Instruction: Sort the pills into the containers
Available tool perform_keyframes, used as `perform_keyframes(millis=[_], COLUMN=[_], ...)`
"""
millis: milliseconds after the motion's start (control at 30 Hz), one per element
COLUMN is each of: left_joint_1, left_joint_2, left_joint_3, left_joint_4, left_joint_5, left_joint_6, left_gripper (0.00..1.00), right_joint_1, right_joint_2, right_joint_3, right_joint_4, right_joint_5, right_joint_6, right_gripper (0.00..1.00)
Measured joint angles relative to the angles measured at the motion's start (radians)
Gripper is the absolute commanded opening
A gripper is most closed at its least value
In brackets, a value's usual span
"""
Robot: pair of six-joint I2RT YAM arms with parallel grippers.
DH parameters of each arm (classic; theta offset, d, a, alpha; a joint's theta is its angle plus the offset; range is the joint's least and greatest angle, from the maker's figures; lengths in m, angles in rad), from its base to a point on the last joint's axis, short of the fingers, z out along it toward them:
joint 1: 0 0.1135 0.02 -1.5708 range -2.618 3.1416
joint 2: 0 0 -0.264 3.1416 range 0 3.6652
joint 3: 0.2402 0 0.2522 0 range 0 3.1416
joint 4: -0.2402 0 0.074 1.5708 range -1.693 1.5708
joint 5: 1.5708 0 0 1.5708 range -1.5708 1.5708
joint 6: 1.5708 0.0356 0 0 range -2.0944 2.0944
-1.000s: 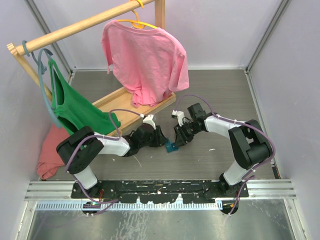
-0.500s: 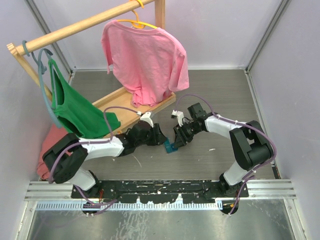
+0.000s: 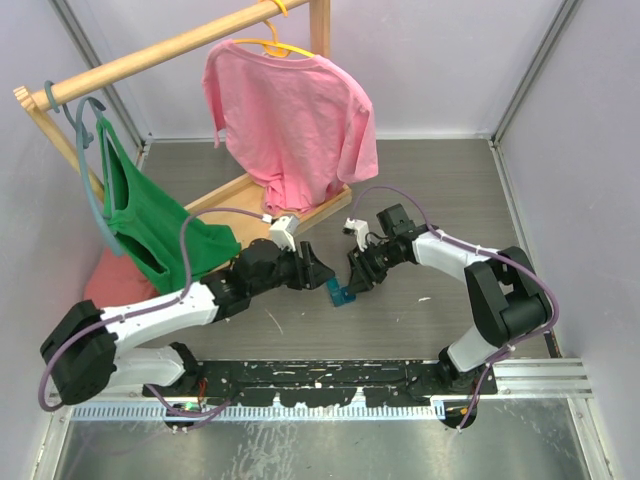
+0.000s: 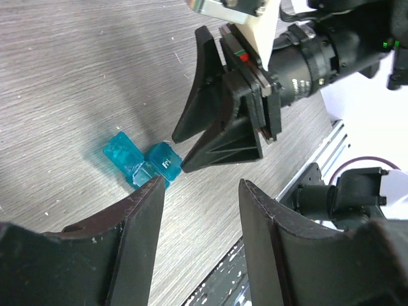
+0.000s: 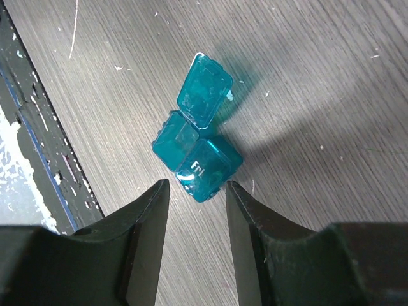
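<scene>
One small teal-blue container [image 3: 340,293] lies on the grey wood-grain table between my two grippers. In the right wrist view the container [image 5: 191,143] has one lid flipped open [image 5: 204,89] and a shut lid marked "Fri" [image 5: 208,167]. My right gripper [image 5: 196,186] is open and empty just short of it. In the left wrist view the container [image 4: 140,162] lies left of my open, empty left gripper [image 4: 201,191], with the right gripper [image 4: 220,124] beyond it. In the top view my left gripper [image 3: 312,272] and my right gripper [image 3: 356,273] flank the container. A second container and pills do not show.
A wooden clothes rack [image 3: 250,215] stands at the back left with a pink shirt [image 3: 290,120] and a green top [image 3: 150,215]. A salmon cloth [image 3: 100,295] lies at the left wall. A metal rail [image 3: 320,378] runs along the near edge.
My left arm has stretched out, its elbow swinging left and down, and its gripper has risen higher above the table. The right arm and the container have hardly moved.
</scene>
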Motion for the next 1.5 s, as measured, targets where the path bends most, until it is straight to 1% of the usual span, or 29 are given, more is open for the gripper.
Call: perform_keyframes(millis=[167, 300, 467, 567, 633, 667, 800, 933, 967, 1000, 1033, 1067, 1100, 1133, 1233, 1367, 1433, 1500], left_joint_1=[-0.002, -0.003, -0.003, -0.003, -0.003, -0.003, -0.003, -0.002, 0.000, 0.000, 0.000, 0.000, 0.000, 0.001, 0.002, 0.008, 0.018, 0.047], left_joint_2=[-0.102, -0.164, -0.257, -0.318, -0.358, -0.378, -0.479, -0.569, -0.585, -0.594, -0.598, -0.599, -0.594, -0.585, -0.547, -0.513, -0.491, -0.455], left_joint_3=[-0.028, -0.058, -0.065, -0.066, -0.068, -0.069, -0.091, -0.099, -0.097, -0.091, -0.080, -0.069, -0.048, -0.026, 0.044, 0.074, 0.074, 0.078], left_joint_4=[-0.056, -0.118, -0.232, -0.296, -0.335, -0.353, -0.418, -0.488, -0.513, -0.543, -0.584, -0.613, -0.664, -0.706, -0.829, -0.910, -0.935, -0.948], left_joint_5=[-0.008, -0.030, -0.074, -0.097, -0.112, -0.120, -0.154, -0.186, -0.199, -0.212, -0.231, -0.245, -0.267, -0.286, -0.347, -0.410, -0.433, -0.444], left_joint_6=[0.029, 0.055, 0.098, 0.124, 0.135, 0.140, 0.154, 0.156, 0.157, 0.158, 0.157, 0.158, 0.159, 0.161, 0.172, 0.193, 0.213, 0.239], left_gripper=[0.56, 0.62, 0.75, 0.86, 0.96, 0.99, 0.98, 0.98, 0.99, 1.00, 0.99, 0.97, 0.95, 0.93, 0.93, 0.91, 0.88, 0.82], right_joint_1=[0.002, 0.016, 0.028, 0.031, 0.031, 0.031, 0.031, 0.030, 0.030, 0.030, 0.030, 0.030, 0.030, 0.030, 0.030, 0.031, 0.031, 0.031], right_joint_2=[0.016, 0.042, 0.048, 0.047, 0.040, 0.033, -0.019, -0.130, -0.171, -0.214, -0.255, -0.296, -0.336, -0.372, -0.432, -0.416, -0.399, -0.394], right_joint_3=[0.000, 0.000, 0.000, 0.001, 0.002, 0.002, 0.014, 0.034, 0.038, 0.042, 0.045, 0.049, 0.051, 0.056, 0.090, 0.152, 0.148, 0.114], right_joint_4=[-0.008, -0.024, -0.036, -0.043, -0.049, -0.052, -0.084, -0.151, -0.166, -0.182, -0.194, -0.202, -0.206, -0.211, -0.222, -0.226, -0.227, -0.220], right_joint_5=[0.006, 0.006, -0.007, -0.027, -0.028, -0.027, -0.031, -0.091, -0.109, -0.127, -0.145, -0.162, -0.181, -0.202, -0.282, -0.423, -0.467, -0.476], right_joint_6=[-0.008, -0.014, -0.026, -0.033, -0.037, -0.041, -0.086, -0.195, -0.229, -0.264, -0.298, -0.332, -0.374, -0.412, -0.509, -0.567, -0.595, -0.607], right_gripper=[0.46, 0.45, 0.45, 0.45, 0.46, 0.46, 0.47, 0.50, 0.55, 0.61, 0.70, 0.84, 0.91, 0.95, 0.96, 0.95, 0.95, 0.95])
